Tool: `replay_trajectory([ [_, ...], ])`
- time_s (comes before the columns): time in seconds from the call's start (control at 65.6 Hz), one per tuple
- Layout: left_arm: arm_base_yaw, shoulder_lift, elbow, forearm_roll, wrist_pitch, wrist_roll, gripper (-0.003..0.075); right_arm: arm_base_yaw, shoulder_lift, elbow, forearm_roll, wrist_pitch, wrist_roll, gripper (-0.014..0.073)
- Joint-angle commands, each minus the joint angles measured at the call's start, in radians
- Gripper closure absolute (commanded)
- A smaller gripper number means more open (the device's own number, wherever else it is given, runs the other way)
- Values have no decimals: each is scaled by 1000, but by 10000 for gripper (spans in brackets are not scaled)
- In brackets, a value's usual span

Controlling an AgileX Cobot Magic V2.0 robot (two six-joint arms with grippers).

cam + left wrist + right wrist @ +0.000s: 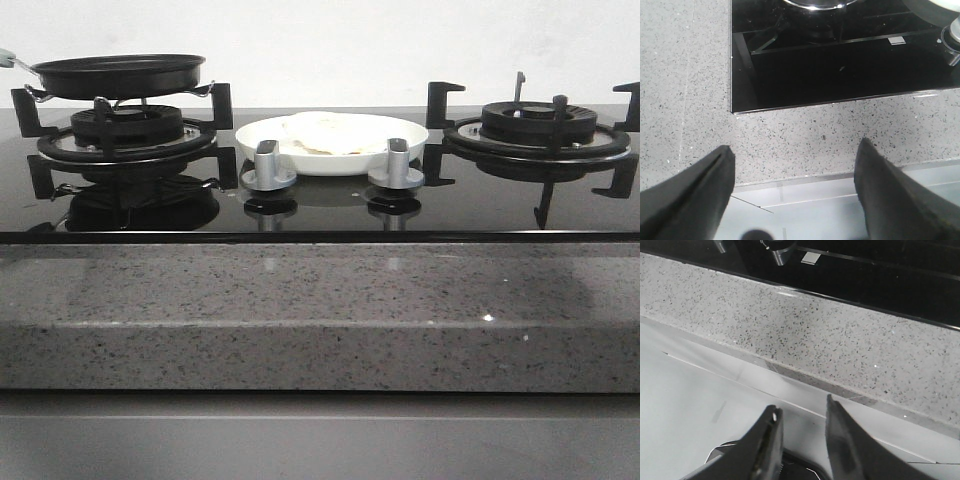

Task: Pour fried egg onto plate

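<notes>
egg position: the fried egg (325, 132) already lies on the plate (400, 155), mid-hob, just behind the two knobs (268, 168)
from the pincers: both hang at the near counter edge; egg is farther in, neither clearly nearer
left gripper (792, 187): wide apart, empty
right gripper (802, 437): narrow gap, holding nothing
frying pan (120, 75): on the left burner (125, 130), looks empty
egg look: flat, pale cream, roundish, no marked long axis
judgement: pour seems done

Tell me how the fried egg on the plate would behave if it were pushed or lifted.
The fried egg looks thin and flat, so it would probably flop and fold if lifted by one edge. The plate looks glossy, so a push may slide the egg rather than crumple it. It sits within the raised rim, which should stop it.
</notes>
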Motion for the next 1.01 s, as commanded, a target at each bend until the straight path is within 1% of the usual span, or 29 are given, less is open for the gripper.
replay_trajectory([
  [0.0, -6, 0, -25, 2, -66, -9, 229, 0, 2, -22, -5, -53, -13, 341],
  [0.107, -6, 0, -25, -3, -66, -9, 233, 0, 2, -22, -5, -53, -13, 344],
  [0.137, -6, 0, -25, -5, -66, -9, 252, 0, 2, -22, -5, -53, -13, 355],
  [0.183, -6, 0, -25, -15, -66, -9, 292, 0, 2, -22, -5, -52, -13, 399],
  [0.259, -6, 0, -25, -28, -66, -9, 393, 0, 2, -22, -5, -50, -13, 480],
  [0.29, -6, 0, -25, -37, -66, -9, 453, 0, 2, -22, -5, -50, -13, 522],
  [0.396, -6, 0, -25, -39, -66, -9, 597, 0, 2, -22, -5, -50, -13, 641],
  [0.457, -6, 0, -25, -39, -66, -9, 666, 0, 2, -22, -5, -50, -13, 706],
  [0.518, -6, 0, -25, -39, -66, -9, 735, 0, 2, -22, -5, -52, -13, 703],
  [0.991, -6, 0, -25, -39, -66, -9, 740, 0, 2, -22, -5, -50, -13, 706],
])
